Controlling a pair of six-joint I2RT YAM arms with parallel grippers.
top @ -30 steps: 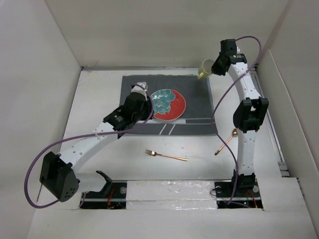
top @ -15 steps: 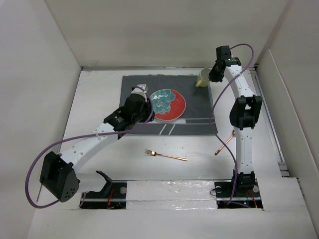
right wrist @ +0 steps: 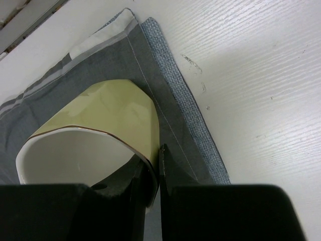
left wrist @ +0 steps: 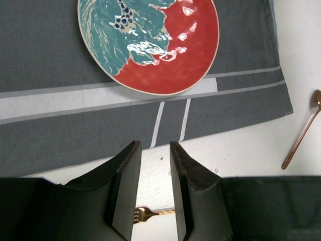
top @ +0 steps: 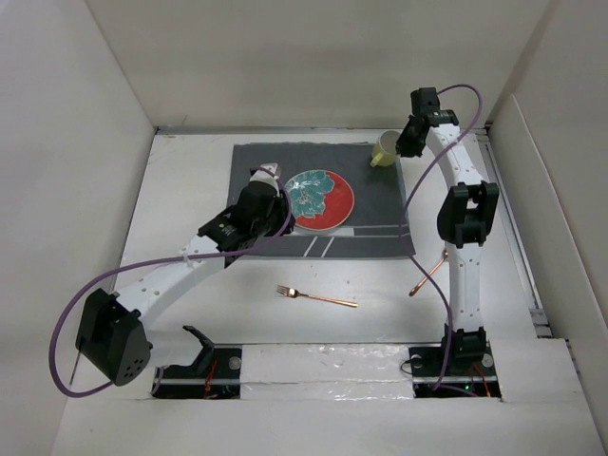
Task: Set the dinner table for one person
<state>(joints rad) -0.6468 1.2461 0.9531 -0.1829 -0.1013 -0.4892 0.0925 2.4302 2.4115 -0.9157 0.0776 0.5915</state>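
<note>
A red and teal plate [top: 321, 199] lies on the dark grey striped placemat [top: 366, 195] on the white dinner table [top: 190, 180]; it also shows in the left wrist view [left wrist: 150, 45]. My right gripper [top: 404, 142] is shut on the rim of a pale yellow mug [top: 385, 147], one finger inside and one outside [right wrist: 153, 173], over the placemat's far right corner [right wrist: 170, 100]. My left gripper [left wrist: 154, 155] is open and empty, above the placemat's near edge left of the plate. A copper fork [top: 316, 296] and a copper spoon [top: 429, 271] lie on the table.
White walls [top: 76, 142] enclose the table on three sides. The spoon [left wrist: 301, 135] lies right of the placemat beside the right arm. The fork's tines [left wrist: 143, 213] show between my left fingers, far below them.
My right gripper has carried the mug down and left, from above the far right of the table to the placemat's far right corner. The left arm has barely moved.
</note>
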